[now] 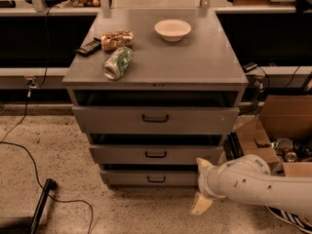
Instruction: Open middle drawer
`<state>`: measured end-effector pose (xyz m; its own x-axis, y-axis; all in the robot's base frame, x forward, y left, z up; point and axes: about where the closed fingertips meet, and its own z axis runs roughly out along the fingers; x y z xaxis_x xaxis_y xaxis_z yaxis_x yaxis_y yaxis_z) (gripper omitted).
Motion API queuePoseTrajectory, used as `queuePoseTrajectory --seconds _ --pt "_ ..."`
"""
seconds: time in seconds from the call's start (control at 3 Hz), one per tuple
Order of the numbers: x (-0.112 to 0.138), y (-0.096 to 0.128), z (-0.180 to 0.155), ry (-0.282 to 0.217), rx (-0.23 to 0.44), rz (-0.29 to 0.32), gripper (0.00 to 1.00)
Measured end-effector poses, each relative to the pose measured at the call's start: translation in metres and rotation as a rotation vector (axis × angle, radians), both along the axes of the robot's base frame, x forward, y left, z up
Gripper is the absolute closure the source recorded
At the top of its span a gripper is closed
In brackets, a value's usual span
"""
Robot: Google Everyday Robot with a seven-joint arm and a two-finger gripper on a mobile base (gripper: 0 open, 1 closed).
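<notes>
A grey metal cabinet (195,62) has three drawers stacked in its front. The middle drawer (122,155) is grey with a small black loop handle (156,154); its front sits close in, with a dark gap above it. My gripper (200,185) is on a white arm that comes in from the lower right. It hangs low, to the right of the bottom drawer (126,178) and below the middle drawer's right end. Its cream fingers (201,204) are spread open and hold nothing. It touches no handle.
On the cabinet top lie a white bowl (172,29), a green can (117,62) on its side, a snack bag (117,39) and a black remote (88,48). An open cardboard box (285,126) stands at the right. Cables (29,160) and a black pole (41,204) lie on the floor at the left.
</notes>
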<state>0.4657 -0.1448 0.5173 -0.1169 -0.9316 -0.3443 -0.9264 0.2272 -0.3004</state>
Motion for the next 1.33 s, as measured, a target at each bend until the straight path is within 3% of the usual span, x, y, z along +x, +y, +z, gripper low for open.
queuePoseTrajectory --seconds 0.33,0.67,1.0,1.33 --pt "0.016 0.017 -0.013 -0.093 0.114 0.052 0.00" --pt "0.014 0.019 -0.018 -0.119 0.115 0.107 0.00" --pt "0.029 0.023 -0.014 -0.118 0.089 0.127 0.00" --pt "0.068 0.029 -0.021 -0.153 0.097 0.137 0.00"
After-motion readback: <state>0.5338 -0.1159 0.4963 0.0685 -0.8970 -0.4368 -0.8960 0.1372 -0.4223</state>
